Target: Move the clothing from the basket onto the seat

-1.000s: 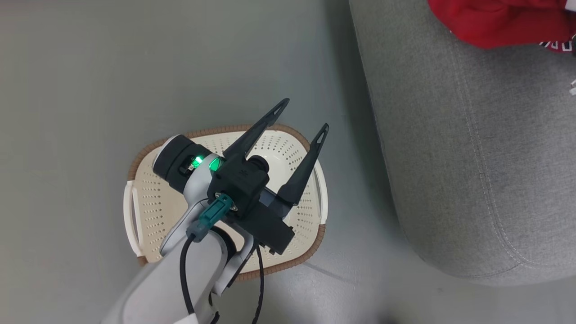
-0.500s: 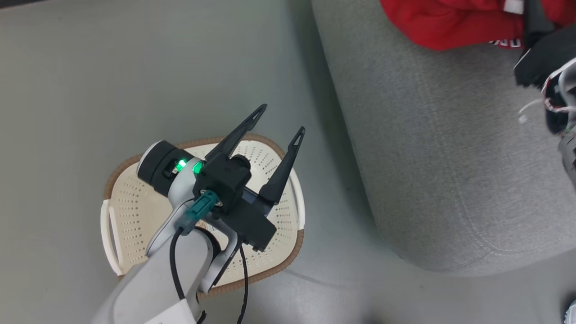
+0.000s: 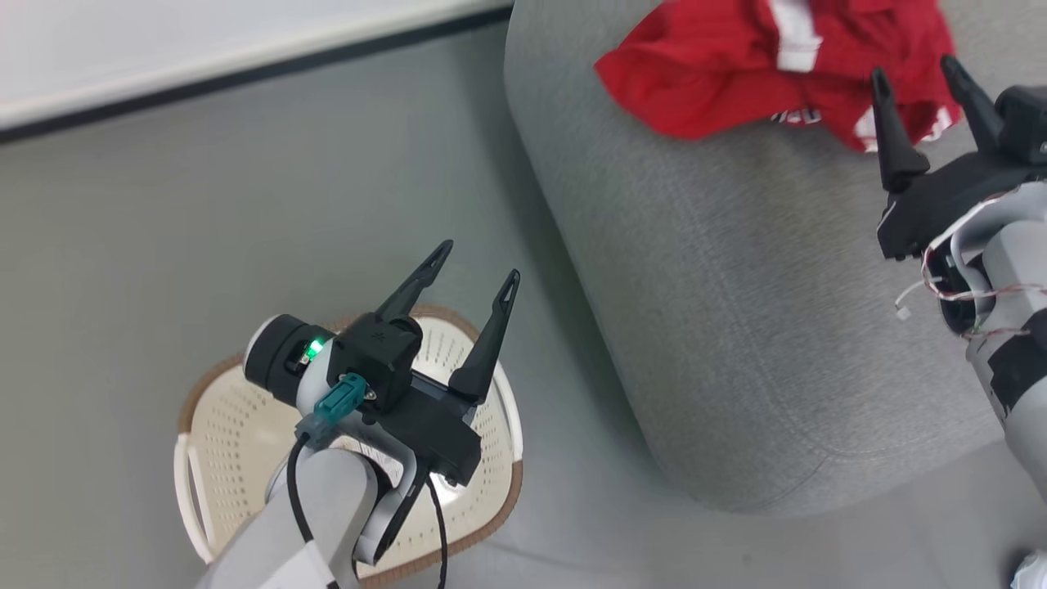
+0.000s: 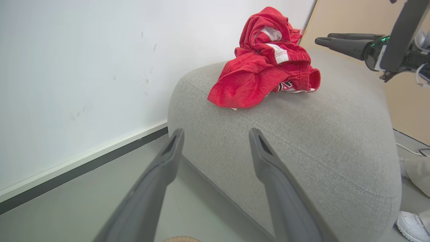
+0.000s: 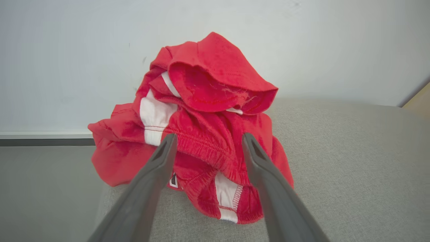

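The red clothing (image 3: 703,74) with white bands lies crumpled in a heap on the light grey seat (image 3: 736,286), near its far rounded edge. My right gripper (image 3: 914,69) hangs open just short of the heap, nothing between its fingers; its own view has the clothing (image 5: 208,87) straight ahead of the gripper (image 5: 209,136). The cream basket (image 3: 221,425) with a brown rim stands on the floor to the seat's left, and what I see of its inside is bare. Above it, my left gripper (image 3: 479,262) is open and empty, pointing toward the seat (image 4: 302,134) and the clothing (image 4: 265,67).
A white wall with a dark baseboard (image 3: 204,74) runs behind the grey floor (image 3: 164,245). At the seat's far side in the left wrist view are a person's white shoe (image 4: 411,227) and pale trouser leg (image 4: 418,171). A tan panel (image 4: 352,20) stands behind the seat.
The head camera has swung, bringing the wall and more of the seat into view. My right gripper has come into view, open and free of the clothing. The left gripper stays open over the basket.
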You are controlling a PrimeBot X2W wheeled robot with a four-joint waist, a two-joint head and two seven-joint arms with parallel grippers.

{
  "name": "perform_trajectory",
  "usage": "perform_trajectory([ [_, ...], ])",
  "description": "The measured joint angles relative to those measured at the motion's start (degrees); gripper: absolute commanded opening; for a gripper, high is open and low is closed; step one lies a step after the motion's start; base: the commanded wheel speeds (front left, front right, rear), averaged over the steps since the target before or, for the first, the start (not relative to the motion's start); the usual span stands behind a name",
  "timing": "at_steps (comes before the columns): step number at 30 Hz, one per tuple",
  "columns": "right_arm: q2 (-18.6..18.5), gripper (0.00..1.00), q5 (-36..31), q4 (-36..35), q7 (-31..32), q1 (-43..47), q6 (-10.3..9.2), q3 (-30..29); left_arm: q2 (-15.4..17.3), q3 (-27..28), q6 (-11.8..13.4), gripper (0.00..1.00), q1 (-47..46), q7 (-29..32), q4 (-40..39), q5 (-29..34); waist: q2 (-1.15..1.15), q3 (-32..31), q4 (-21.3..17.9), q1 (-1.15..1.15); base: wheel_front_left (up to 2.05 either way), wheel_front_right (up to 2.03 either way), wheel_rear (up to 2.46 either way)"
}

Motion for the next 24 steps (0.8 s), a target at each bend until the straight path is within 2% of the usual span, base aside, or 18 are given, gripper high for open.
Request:
perform_trajectory([
  [12, 0.03, 1.00, -1.03, -7.01, 0.00, 6.71, -0.03, -0.57, -2.34, 4.76, 2.48, 1.00, 2.75, -5.70, 4.21, -3.43, -0.01, -9.02, 1.42, -0.01, 0.00, 0.00, 0.00],
  [20, 1.25, 1.00, -0.98, -12.24, -0.01, 13.19, -0.70, -1.47, -2.10, 8.13, 3.99, 1.00, 7.92, -7.05, 6.08, -4.41, -0.01, -13.83, 6.29, -0.01, 0.00, 0.00, 0.00],
  [24, 2.24, 1.00, -0.36, -15.12, -0.01, 17.14, -2.00, -2.35, -1.29, 9.83, 4.43, 1.00, 11.07, -7.49, 6.44, -4.67, -0.01, -15.96, 9.27, -0.01, 0.00, 0.00, 0.00],
])
